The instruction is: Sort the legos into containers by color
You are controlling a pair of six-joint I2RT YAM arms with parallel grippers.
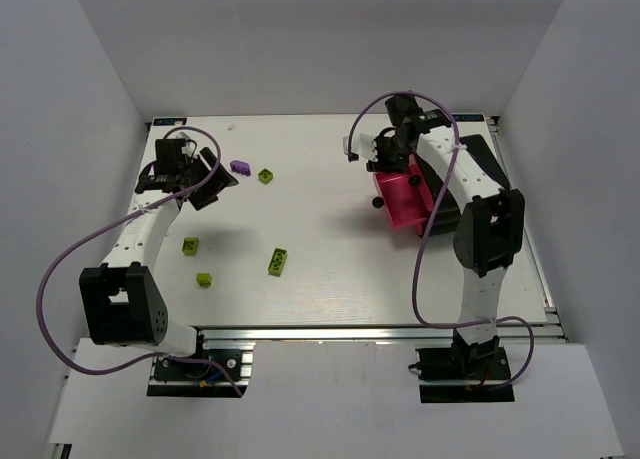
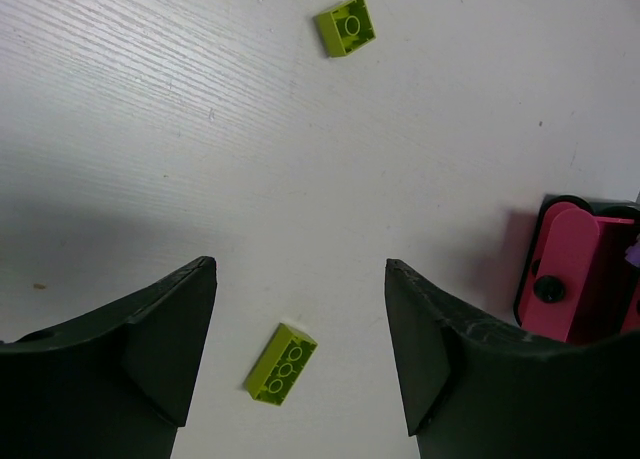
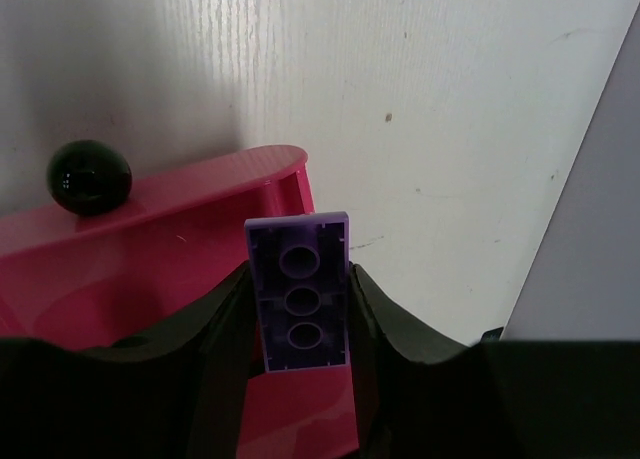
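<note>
My right gripper [image 3: 300, 279] is shut on a purple oblong lego [image 3: 300, 294], its hollow underside facing the camera. It hangs over an open magenta-pink container [image 3: 150, 264] with a round black knob [image 3: 90, 177]. From above, the right gripper [image 1: 383, 159] is over that drawer [image 1: 402, 207]. My left gripper [image 2: 300, 279] is open with nothing held, up at the table's far left [image 1: 210, 182]. Between its fingers in the left wrist view, a lime oblong lego [image 2: 281, 363] lies on the table. A lime square lego [image 2: 347, 25] lies farther off.
On the table lie a purple lego [image 1: 240, 166], a lime square [image 1: 265, 176], two small lime bricks [image 1: 190, 245] [image 1: 204, 279] and a lime oblong [image 1: 279, 262]. The black cabinet [image 1: 478, 169] stands at the right, behind the drawer. White walls enclose the table.
</note>
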